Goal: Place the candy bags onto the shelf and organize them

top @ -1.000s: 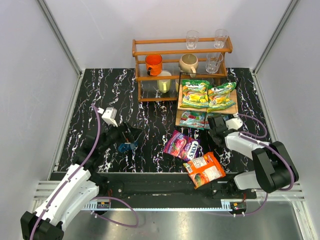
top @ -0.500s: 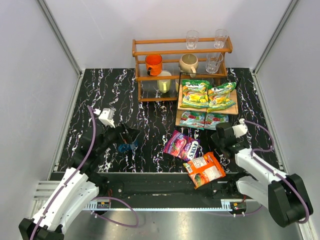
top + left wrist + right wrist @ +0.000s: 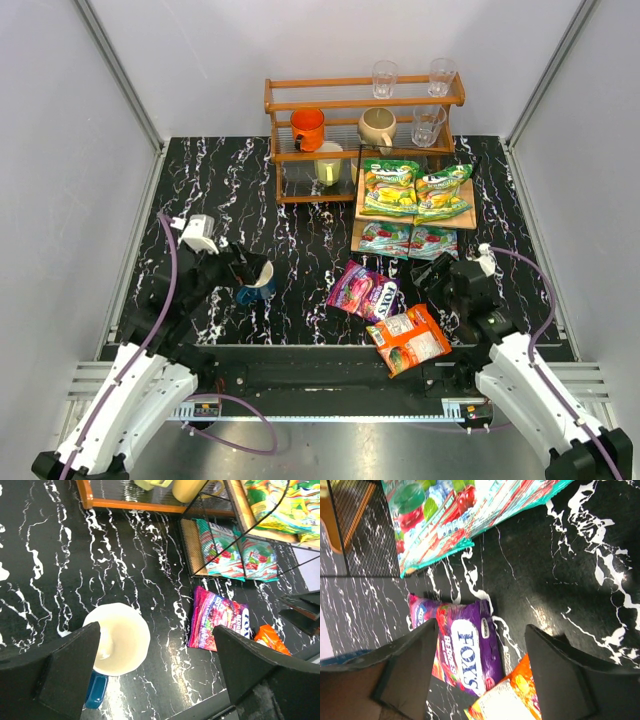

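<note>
The shelf (image 3: 467, 207) stands at the back right. Its upper board carries two green-yellow candy bags (image 3: 390, 188) (image 3: 443, 192); two teal ones (image 3: 385, 238) (image 3: 432, 240) lie on the lower board. A purple bag (image 3: 365, 290) (image 3: 465, 650) and an orange bag (image 3: 410, 338) (image 3: 512, 700) lie on the black table in front. My right gripper (image 3: 438, 273) (image 3: 480, 665) hovers open and empty, between the lower tier and these two. My left gripper (image 3: 240, 272) (image 3: 160, 680) is open, with nothing between its fingers, above the table beside the mug.
An upright blue-and-cream mug (image 3: 256, 284) (image 3: 117, 639) stands under my left finger (image 3: 70, 670). A taller orange-brown rack (image 3: 365, 100) with cups and glasses is at the back, left of the shelf. Walls close the table on three sides.
My right gripper opened and pulled back toward the near edge, leaving the second teal bag on the lower board. The left arm drew back to the left.
</note>
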Tool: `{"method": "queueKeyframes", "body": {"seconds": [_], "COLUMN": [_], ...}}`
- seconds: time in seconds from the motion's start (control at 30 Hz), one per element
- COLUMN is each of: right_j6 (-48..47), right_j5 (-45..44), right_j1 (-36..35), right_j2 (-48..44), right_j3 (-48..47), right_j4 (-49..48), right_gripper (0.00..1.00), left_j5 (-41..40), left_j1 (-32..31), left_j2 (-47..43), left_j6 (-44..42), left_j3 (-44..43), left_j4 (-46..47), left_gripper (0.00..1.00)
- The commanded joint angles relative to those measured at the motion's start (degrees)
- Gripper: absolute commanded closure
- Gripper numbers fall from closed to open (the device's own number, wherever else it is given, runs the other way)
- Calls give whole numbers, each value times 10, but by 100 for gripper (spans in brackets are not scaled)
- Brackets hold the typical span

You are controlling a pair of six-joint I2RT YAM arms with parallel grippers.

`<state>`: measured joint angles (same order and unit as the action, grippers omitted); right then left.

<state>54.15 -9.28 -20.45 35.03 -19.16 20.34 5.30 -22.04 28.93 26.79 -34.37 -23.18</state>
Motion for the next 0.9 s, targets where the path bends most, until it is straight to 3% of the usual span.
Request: {"method": "queueKeyframes", "body": {"seconds": [0.0,0.07,0.1,0.23,0.43,0.6,0.87], "right_j6": [-50,-53,-55,-59,-51,-58,-79], "right_j5": [43,51,53,78,138,150,95], "right_j1": [1,1,1,1,0,1,1], "right_j2": [-35,-57,-65,-111,-202,-335,-340], "right_j3": [-47,-55,-64,-84,-82,-72,-130], "right_j4": [81,116,128,176,173,168,165], "right_gripper": [17,10,1,0,0,0,0], "left_j5": [-41,-48,-50,-78,-77,-89,-86], "left_j1": [2,2,2,2,2,2,2], "left_j2": [-5,-6,-7,-10,-20,-25,-53], "left_j6": [-9,-9,-8,-7,-2,7,1], "left_j3": [-32,-36,-37,-39,-36,-30,-21], "left_j4": [-25,-34,-37,-54,-63,-63,-61], "left_gripper": [1,1,1,1,1,1,1]}}
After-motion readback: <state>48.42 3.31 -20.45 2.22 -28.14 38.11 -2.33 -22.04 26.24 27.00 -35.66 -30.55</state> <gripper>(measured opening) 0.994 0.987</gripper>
